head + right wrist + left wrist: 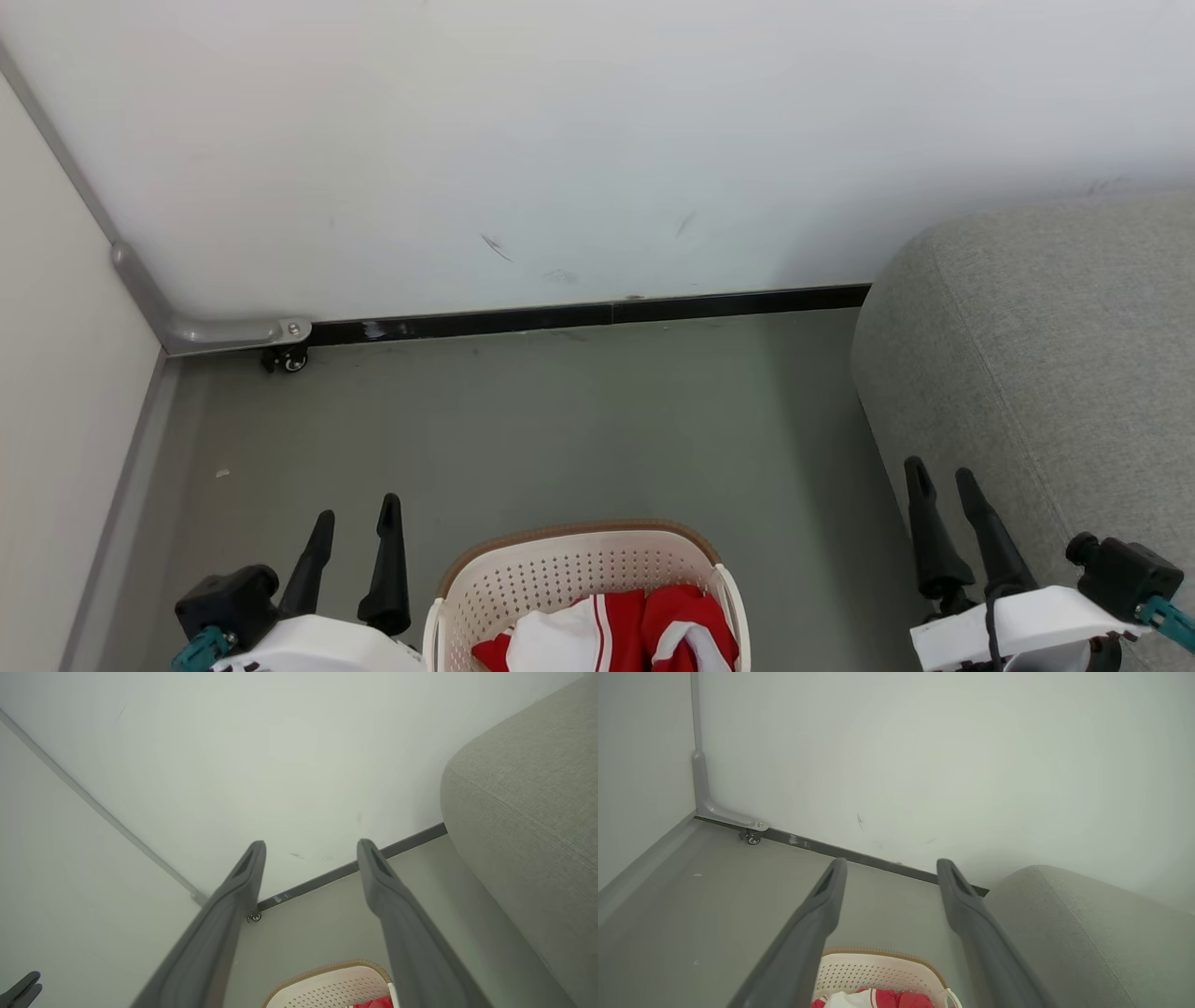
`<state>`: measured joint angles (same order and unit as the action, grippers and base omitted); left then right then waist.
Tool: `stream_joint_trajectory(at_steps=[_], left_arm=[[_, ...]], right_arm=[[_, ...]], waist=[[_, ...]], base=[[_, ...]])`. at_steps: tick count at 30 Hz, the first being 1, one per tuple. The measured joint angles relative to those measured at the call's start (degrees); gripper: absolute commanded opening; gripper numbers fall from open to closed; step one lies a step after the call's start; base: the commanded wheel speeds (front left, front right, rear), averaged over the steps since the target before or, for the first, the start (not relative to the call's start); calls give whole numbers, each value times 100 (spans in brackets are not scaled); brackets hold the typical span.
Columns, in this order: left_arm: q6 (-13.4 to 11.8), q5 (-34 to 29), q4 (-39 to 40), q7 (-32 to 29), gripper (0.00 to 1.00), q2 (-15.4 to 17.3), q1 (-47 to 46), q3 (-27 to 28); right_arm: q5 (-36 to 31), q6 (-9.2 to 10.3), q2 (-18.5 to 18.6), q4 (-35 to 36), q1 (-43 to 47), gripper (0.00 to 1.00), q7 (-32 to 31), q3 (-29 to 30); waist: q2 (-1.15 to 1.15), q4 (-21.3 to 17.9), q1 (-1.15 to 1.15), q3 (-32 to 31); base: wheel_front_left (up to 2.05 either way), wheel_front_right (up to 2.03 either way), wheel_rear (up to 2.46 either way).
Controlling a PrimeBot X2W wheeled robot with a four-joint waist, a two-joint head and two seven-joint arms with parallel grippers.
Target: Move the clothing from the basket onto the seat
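Grey floor [560, 420] by a white wall [597, 140]: left gripper [358, 509] and right gripper [939, 469] both spread wide, empty, flanking the basket [579, 529]

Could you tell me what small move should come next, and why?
Probably lower the left pincer into the laundry basket onto the red-and-white clothing: it and the right pincer stand open and empty, and the garments lie in the basket beside the sofa.

Looked along the right gripper [310, 845], jaws spread wide apart over the grey floor [303, 933]. Caught the brown-rimmed basket [327, 988] at the bottom edge, a scrap of red clothing [373, 1003] inside, the grey sofa [523, 826] at right.
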<state>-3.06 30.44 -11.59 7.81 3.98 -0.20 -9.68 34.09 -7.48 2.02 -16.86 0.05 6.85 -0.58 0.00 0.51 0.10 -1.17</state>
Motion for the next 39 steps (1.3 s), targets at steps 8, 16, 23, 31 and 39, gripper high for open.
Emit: stream_joint_trajectory(at_steps=[8,16,23,31,39], left_arm=[[-209,-690,-62,182,100,7,2,-104],[-403,-1394,-70,342,100,12,2,-257],[-561,-1976,-92,490,100,16,2,-383],[-736,-2573,-201,635,100,46,2,-474],[-761,-2560,-327,635,100,37,2,-450]], right_arm=[[-727,0,1,-10,0,100,98,-27],[-1282,0,8,-31,0,100,185,-169],[-1742,0,18,-48,0,100,278,-242],[-2162,0,22,-99,-1,100,382,-305],[-2151,0,24,-159,-1,100,382,-307]], waist=[[0,2,-4,12],[0,-1,-6,15],[0,-5,-6,16],[0,-7,-7,18],[0,-7,-7,25]], base=[[0,0,0],[0,0,0],[0,0,0],[0,0,0],[0,0,0]])
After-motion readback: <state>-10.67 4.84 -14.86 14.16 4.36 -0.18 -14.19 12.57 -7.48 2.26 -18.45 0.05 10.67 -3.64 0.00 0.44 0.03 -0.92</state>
